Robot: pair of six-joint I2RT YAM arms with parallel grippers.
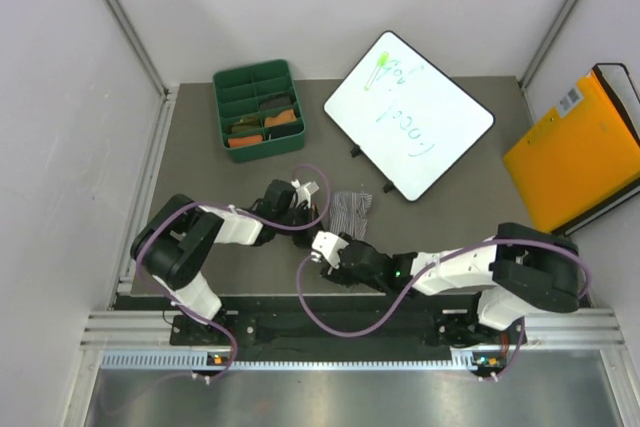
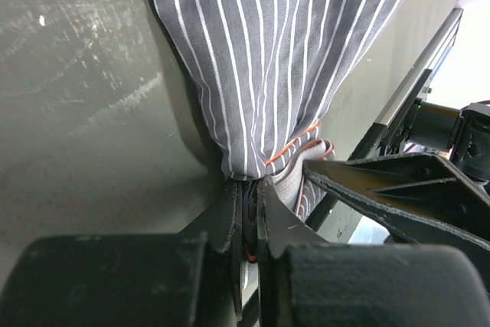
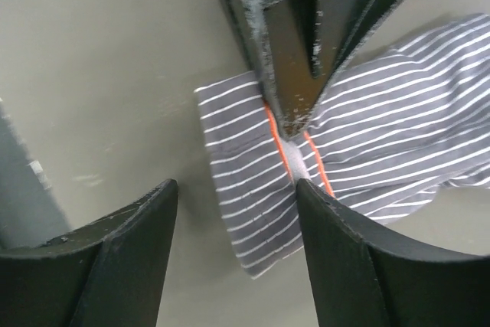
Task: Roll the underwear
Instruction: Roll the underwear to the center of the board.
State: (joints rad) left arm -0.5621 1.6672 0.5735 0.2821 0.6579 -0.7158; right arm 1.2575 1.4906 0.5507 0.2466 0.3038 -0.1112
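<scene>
The grey, white-striped underwear [image 1: 352,209] with orange trim lies on the grey table, one edge bunched and lifted. My left gripper [image 1: 322,200] is shut on that bunched waistband edge; in the left wrist view the jaws [image 2: 246,183] pinch the cloth [image 2: 276,51], which fans out beyond them. My right gripper [image 1: 325,245] is open and empty, just near of the underwear. In the right wrist view its gripper [image 3: 236,185] straddles the near corner of the cloth [image 3: 383,135], the right finger [image 3: 344,250] close to the trim. The left gripper's fingers [image 3: 295,74] come down from above.
A green divided tray [image 1: 222,112] with several dark and orange-brown cloth bundles stands at the back left. A white board [image 1: 408,112] with green writing lies tilted at the back middle. An orange folder [image 1: 575,152] leans at the right wall.
</scene>
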